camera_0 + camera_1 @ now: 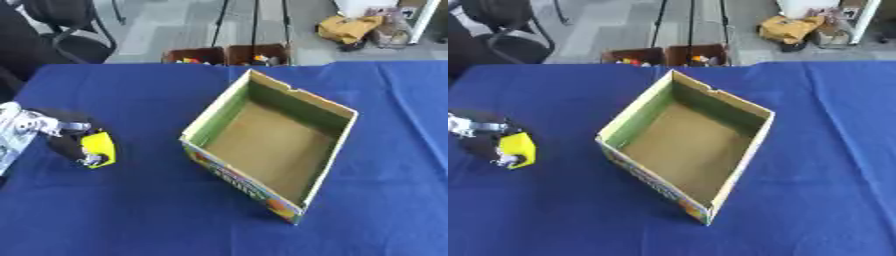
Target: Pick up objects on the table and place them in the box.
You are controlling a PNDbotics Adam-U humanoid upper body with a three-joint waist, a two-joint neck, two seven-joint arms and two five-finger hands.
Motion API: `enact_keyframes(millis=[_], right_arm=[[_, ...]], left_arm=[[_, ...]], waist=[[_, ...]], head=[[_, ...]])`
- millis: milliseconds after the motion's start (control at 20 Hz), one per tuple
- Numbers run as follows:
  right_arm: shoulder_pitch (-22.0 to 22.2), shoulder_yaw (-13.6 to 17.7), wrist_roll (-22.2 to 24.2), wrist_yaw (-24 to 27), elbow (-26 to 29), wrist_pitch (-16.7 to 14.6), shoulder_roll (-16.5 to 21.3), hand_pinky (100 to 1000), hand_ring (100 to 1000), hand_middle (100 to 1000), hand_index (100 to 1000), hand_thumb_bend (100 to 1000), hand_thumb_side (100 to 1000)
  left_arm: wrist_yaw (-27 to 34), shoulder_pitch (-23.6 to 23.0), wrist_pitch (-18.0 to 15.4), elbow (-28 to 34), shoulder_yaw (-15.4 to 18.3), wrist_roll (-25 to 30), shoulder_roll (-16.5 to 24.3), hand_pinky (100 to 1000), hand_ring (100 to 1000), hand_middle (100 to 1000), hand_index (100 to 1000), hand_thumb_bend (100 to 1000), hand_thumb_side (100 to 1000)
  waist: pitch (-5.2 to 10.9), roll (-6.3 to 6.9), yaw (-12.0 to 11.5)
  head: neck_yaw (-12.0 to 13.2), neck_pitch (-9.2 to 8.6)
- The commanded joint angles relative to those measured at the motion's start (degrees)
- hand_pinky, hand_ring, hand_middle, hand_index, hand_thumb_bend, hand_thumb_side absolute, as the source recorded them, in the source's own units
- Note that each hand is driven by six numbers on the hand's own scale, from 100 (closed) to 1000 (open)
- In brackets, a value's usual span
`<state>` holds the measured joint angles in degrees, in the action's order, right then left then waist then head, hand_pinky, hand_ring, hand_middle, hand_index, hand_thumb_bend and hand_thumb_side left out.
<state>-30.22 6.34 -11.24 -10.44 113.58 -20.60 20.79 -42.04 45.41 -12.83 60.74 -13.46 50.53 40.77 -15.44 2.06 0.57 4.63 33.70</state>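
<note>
**Yellow piece in my left robot hand, box waiting to the right**

Nearest to me, the blue worktop [131,215] lies bare across its front strip. At about nine o'clock in both views my left robot hand [63,134] comes in from the left edge, its dark fingers curled round a small yellow object [98,148], a blocky piece with something pale at its lower end; I cannot make out more of it. Whether it is already clear of the cloth or still touching it I cannot tell. My right robot hand shows in neither view.

At the middle stands the cardboard box [750,145], open at the top, turned askew so one corner points toward me at about five o'clock. Its floor is bare brown card; nothing lies in it. Printed colours run along its near outer wall. The box and my left robot hand are well apart, with open cloth between them.

I judge the step in hand to be the pick, or the very start of the carry. The next move calls for lifting the piece high enough to pass over the near left wall, carrying it toward three o'clock until it hangs above the brown floor, then uncurling the fingers.

Farther off, at twelve o'clock beyond the worktop's far edge, two brown bins [226,54] hold small coloured things.
</note>
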Motion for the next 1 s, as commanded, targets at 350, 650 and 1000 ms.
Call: enact_keyframes(millis=[350,650,1000], right_arm=[[-0.57,0.67,-0.27,0.7,1.01,0.05,0.31,768,762,656,792,100,554],[-0.46,0.66,-0.22,0.77,1.01,0.11,0.24,769,762,654,791,100,553],[-0.36,0.73,-0.26,0.88,1.01,0.19,0.17,770,762,653,790,100,551]], left_arm=[[-1.99,0.72,1.07,0.71,0.62,1.43,0.91,547,586,760,953,108,521],[-1.89,0.88,1.83,1.09,0.54,1.29,0.89,439,510,673,928,100,513],[-2.87,1.21,3.91,1.85,0.82,-2.3,1.0,358,453,609,761,100,495]], waist=[[-0.12,0.57,-0.02],[-0.12,0.54,-0.09],[-0.03,0.54,-0.01]], head=[[0.27,-0.5],[0.23,-0.61],[0.24,-0.69]])
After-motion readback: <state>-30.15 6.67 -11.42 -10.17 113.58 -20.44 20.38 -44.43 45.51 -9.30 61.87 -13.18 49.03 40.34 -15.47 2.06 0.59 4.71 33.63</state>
